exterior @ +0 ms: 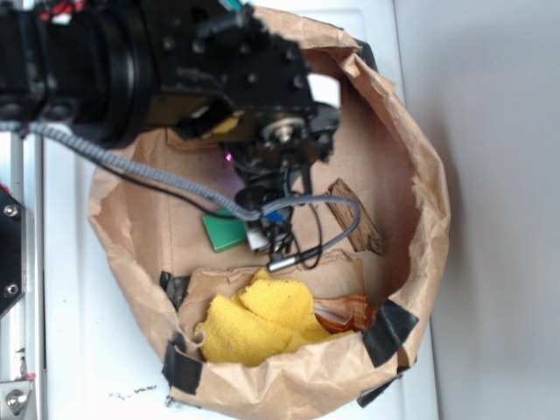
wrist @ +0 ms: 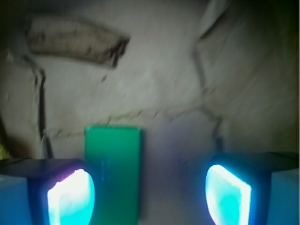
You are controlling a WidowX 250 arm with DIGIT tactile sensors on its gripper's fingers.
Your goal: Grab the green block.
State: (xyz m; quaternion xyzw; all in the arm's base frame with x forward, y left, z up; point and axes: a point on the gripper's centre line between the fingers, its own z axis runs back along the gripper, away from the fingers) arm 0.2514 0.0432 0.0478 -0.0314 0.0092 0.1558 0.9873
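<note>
The end effector (wrist: 149,192) is spread wide, holding nothing, low inside the brown paper bag (exterior: 411,157) on the white counter (exterior: 79,350). The green block (wrist: 113,171) lies flat on the bag floor just beside the left finger (wrist: 70,197), apart from the right one. The wooden piece (wrist: 75,40) lies farther off; yellow cloth (exterior: 258,319) is bunched at the bag's near rim

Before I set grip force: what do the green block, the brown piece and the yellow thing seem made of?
Green block: smooth, uniform, probably plastic or painted wood. Brown piece: looks like wood, dark grain streaks, rough finish. Yellow thing: fluffy cloth, nubby pile and soft folds. The hand is open.
</note>
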